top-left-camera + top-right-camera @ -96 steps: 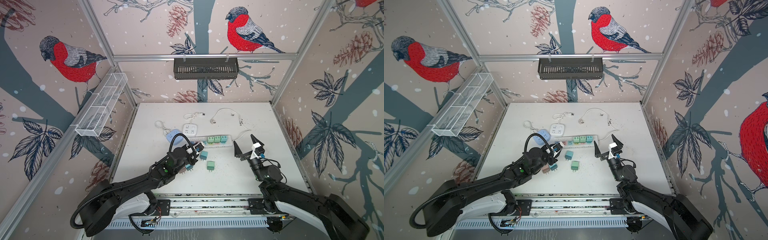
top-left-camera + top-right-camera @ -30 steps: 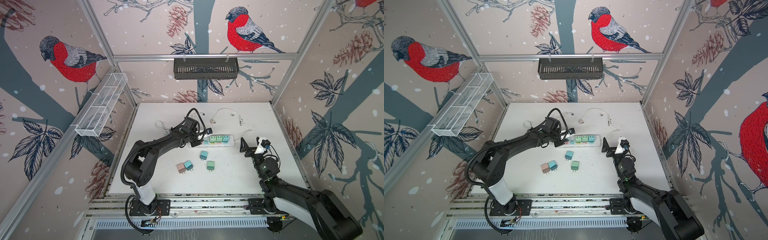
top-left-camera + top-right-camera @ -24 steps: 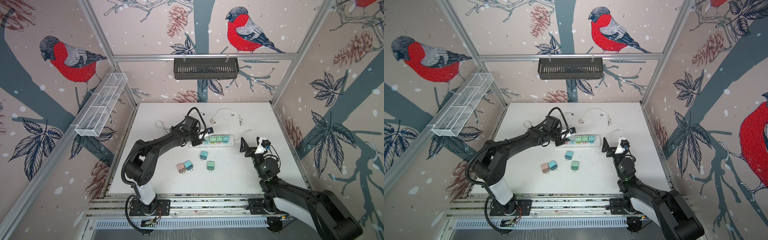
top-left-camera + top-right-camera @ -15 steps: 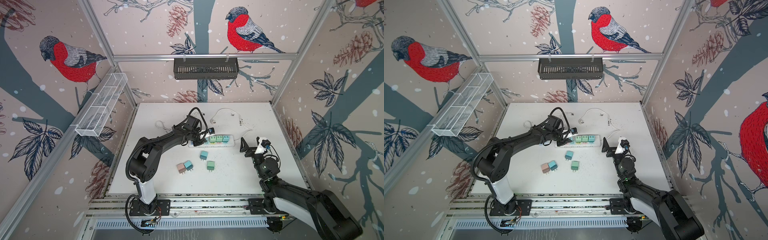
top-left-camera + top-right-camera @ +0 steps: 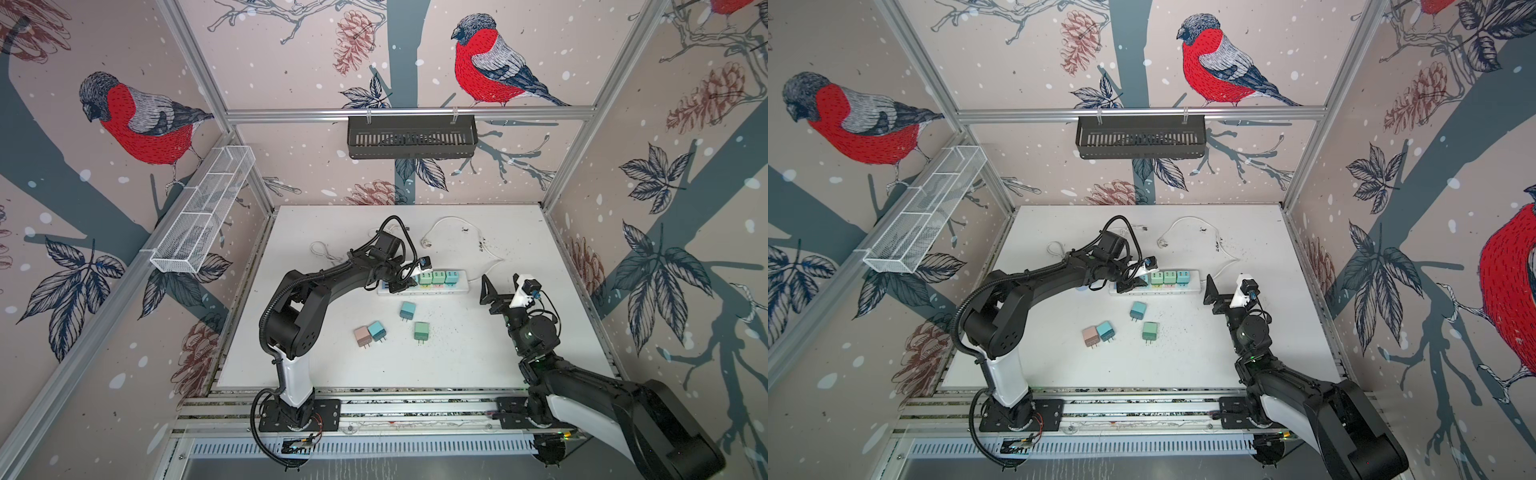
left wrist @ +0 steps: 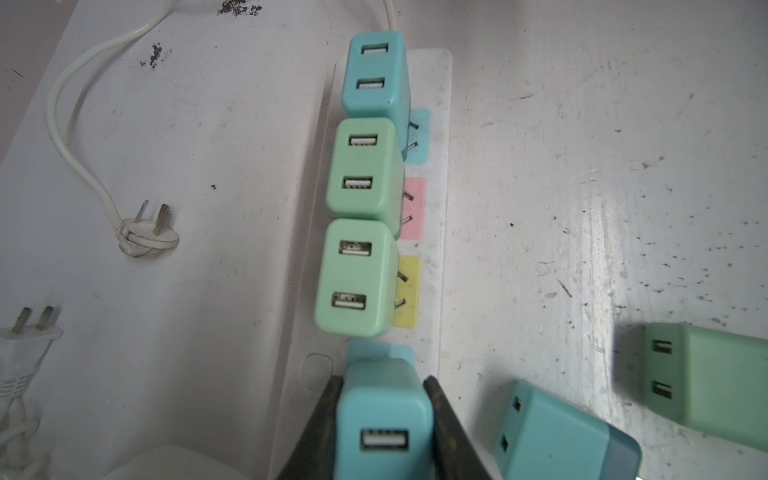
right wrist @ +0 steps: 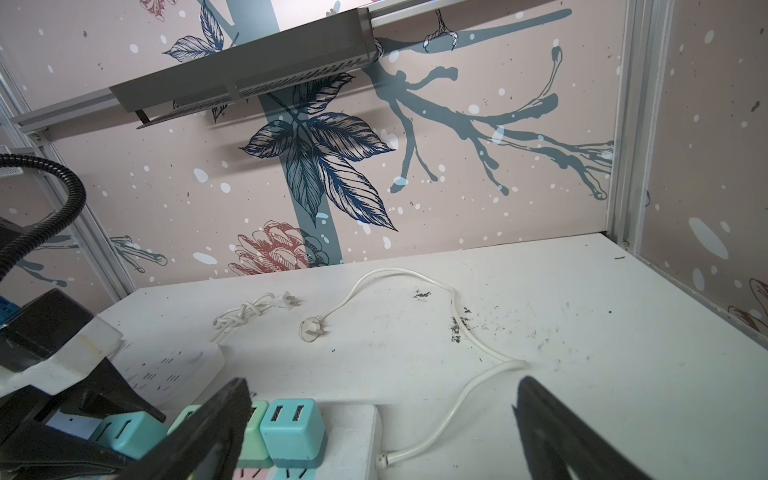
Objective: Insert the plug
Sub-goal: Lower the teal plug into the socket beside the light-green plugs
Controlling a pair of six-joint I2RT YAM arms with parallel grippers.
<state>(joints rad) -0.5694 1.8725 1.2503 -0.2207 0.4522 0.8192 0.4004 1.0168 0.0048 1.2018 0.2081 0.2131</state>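
The left gripper (image 6: 382, 384) is closed tightly on a blue USB charger (image 6: 382, 419) at a middle socket of the white power strip (image 5: 436, 289) on the desk (image 5: 457, 365), next to three plugged-in chargers (image 5: 438, 277), while the right gripper (image 5: 500, 284) hovers wide open and empty, just right of the strip

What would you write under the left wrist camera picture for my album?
Left gripper holds a blue charger at the white power strip, beside three plugged-in chargers.
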